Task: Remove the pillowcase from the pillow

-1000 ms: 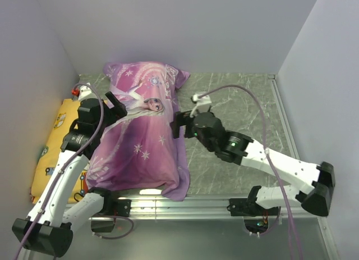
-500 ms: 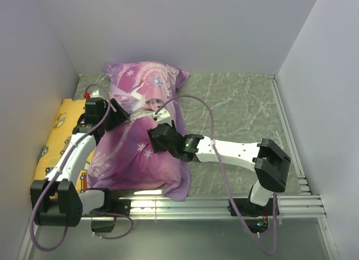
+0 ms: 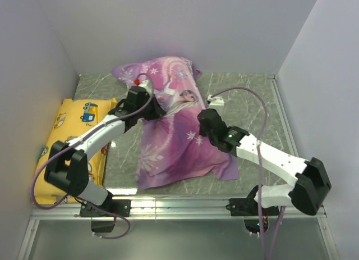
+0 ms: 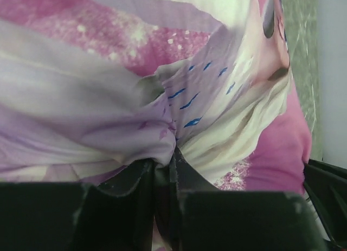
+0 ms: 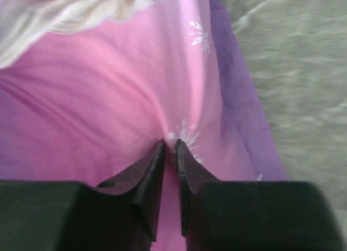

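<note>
The pillow is hidden: nothing white shows at either end of the pillowcase [image 3: 174, 150], so only the bulk under the cloth hints at it, and which end is open I cannot tell. The arms cover part of the print in the top view, and both wrist views are mostly filled by soft fabric, with bare tabletop beyond the case's right edge. The pillowcase lies on the marbled tabletop [image 3: 252, 103], its long axis running from the back wall toward the arm bases, the near end swung a little to the right. The princess's head points to the far right corner of the case. The left hand [image 4: 164, 160] is pressed together on a gathered fold of the pale printed part, near the far left of the case. The right hand [image 5: 169, 143] pinches a small ridge of pink cloth by a snowflake, close to the case's right edge. A yellow cushion [image 3: 73, 131] lies by the left wall, apart from the case.
</note>
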You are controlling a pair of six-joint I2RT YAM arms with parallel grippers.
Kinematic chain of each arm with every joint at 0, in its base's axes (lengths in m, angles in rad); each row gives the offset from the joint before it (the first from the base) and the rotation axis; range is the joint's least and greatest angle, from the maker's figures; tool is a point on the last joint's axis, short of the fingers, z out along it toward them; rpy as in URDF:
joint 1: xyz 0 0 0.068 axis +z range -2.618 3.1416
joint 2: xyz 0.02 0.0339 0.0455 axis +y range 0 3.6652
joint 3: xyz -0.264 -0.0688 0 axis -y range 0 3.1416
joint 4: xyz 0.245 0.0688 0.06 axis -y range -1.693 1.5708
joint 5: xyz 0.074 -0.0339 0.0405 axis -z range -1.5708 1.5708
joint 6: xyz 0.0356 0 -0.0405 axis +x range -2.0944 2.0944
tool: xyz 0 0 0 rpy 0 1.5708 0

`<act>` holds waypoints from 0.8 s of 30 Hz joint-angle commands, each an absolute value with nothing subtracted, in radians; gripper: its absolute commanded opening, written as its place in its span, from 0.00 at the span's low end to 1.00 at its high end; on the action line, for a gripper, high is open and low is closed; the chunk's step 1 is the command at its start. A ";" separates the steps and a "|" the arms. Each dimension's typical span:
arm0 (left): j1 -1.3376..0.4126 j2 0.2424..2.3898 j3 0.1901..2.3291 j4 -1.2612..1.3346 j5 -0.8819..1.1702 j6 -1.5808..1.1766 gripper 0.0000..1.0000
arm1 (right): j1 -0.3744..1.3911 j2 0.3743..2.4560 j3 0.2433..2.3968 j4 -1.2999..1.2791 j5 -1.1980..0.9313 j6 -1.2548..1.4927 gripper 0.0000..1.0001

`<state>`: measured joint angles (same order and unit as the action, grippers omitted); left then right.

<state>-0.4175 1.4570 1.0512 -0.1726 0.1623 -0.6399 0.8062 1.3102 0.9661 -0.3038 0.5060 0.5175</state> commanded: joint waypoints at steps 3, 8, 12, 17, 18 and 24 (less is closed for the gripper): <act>-0.592 1.577 1.199 -0.189 0.193 -0.629 0.11 | 0.799 1.160 0.969 -0.415 0.629 0.514 0.52; -0.701 1.632 1.285 -0.185 0.177 -0.667 0.13 | 0.872 0.990 0.977 -0.396 0.626 0.422 0.86; -0.709 1.628 1.305 -0.180 0.147 -0.710 0.16 | 1.003 0.997 0.991 -0.373 0.639 0.364 0.94; -0.706 1.591 1.327 -0.181 0.097 -0.770 0.33 | 1.110 1.169 1.026 -0.380 0.741 0.351 0.98; -0.704 1.569 1.331 -0.187 0.075 -0.776 0.36 | 1.118 1.189 1.026 -0.377 0.750 0.360 0.98; -0.591 1.473 1.305 -0.193 0.044 -0.793 0.69 | 1.144 1.284 0.960 -0.337 0.765 0.416 1.00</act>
<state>-0.6491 1.5635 1.2747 -0.2306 0.0807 -0.7750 1.1385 1.2720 0.9718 -0.3729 0.7002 0.3824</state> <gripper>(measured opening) 0.655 0.996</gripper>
